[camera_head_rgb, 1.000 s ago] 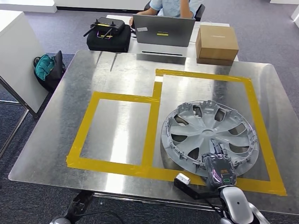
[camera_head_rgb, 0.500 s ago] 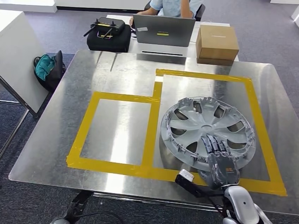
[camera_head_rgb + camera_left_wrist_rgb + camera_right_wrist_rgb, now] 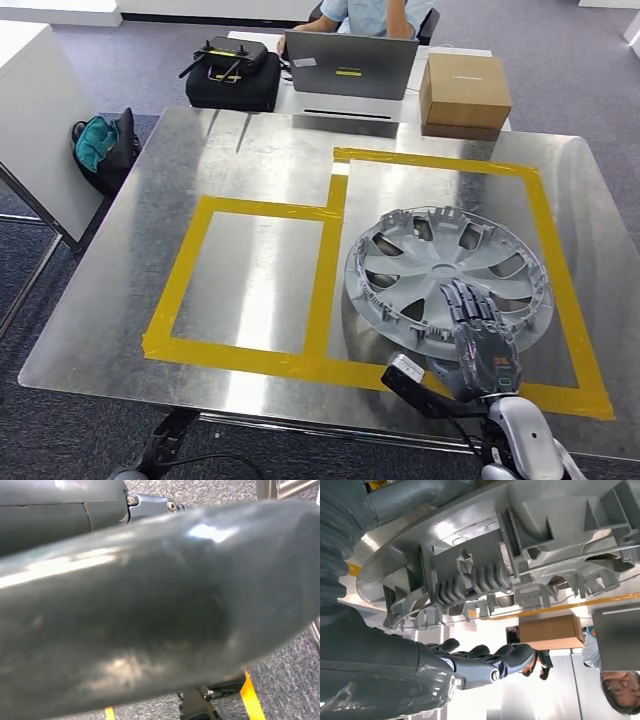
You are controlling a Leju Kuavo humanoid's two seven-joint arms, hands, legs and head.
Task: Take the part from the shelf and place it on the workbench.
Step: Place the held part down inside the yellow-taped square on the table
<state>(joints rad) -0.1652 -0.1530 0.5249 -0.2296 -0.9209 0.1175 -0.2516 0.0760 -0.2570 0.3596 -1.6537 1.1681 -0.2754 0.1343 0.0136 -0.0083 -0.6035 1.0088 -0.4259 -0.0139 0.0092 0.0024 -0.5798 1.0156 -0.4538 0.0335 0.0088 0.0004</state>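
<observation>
Head view: a bag [image 3: 103,146] is seen on the floor left of the workbench [image 3: 249,170]. The hubcap [image 3: 445,275] lies inside the right yellow-taped frame [image 3: 558,280]. The right hand [image 3: 477,335] is laid over its near rim, fingers [image 3: 490,655] extended and close together, gripping nothing.

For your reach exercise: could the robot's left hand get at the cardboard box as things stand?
Probably not. The cardboard box sits on a desk beyond the far edge of the metal table, on the robot's right side, and the wheel cover lies between.
</observation>
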